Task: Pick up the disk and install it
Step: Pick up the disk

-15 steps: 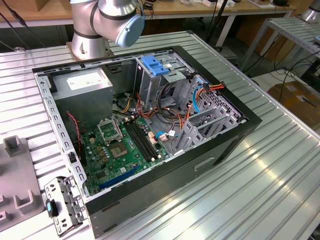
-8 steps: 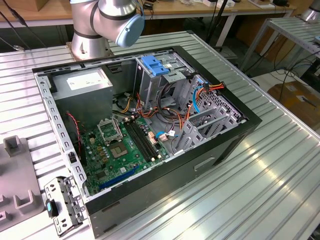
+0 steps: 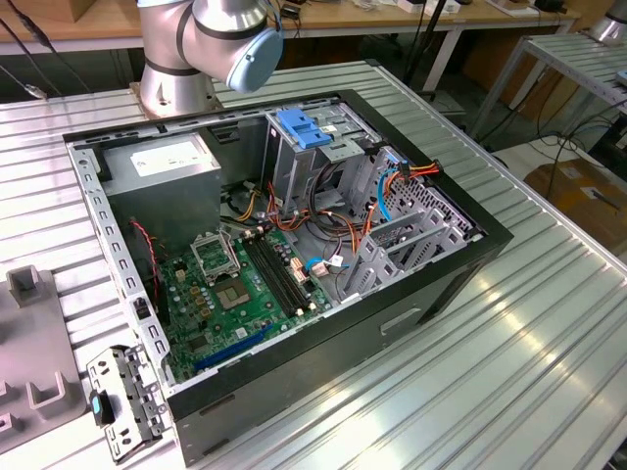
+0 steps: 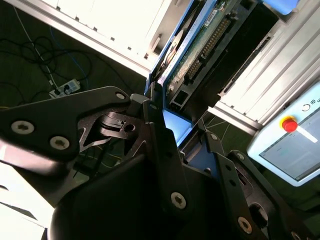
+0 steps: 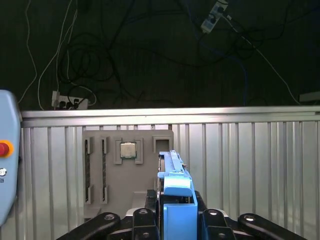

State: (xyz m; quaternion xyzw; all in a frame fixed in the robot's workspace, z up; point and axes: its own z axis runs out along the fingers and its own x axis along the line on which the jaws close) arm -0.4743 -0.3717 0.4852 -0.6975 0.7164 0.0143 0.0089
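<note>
Exterior view looks down on case (image 3: 431, 289); both wrist views hug hand (image 5: 177, 222), probably sharing disk (image 5: 174, 186).

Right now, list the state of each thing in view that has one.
gripper: shut on the disk
disk: held by its blue frame, not installed
computer case: side panel off, interior exposed
processor: seated in the grey tray
</note>
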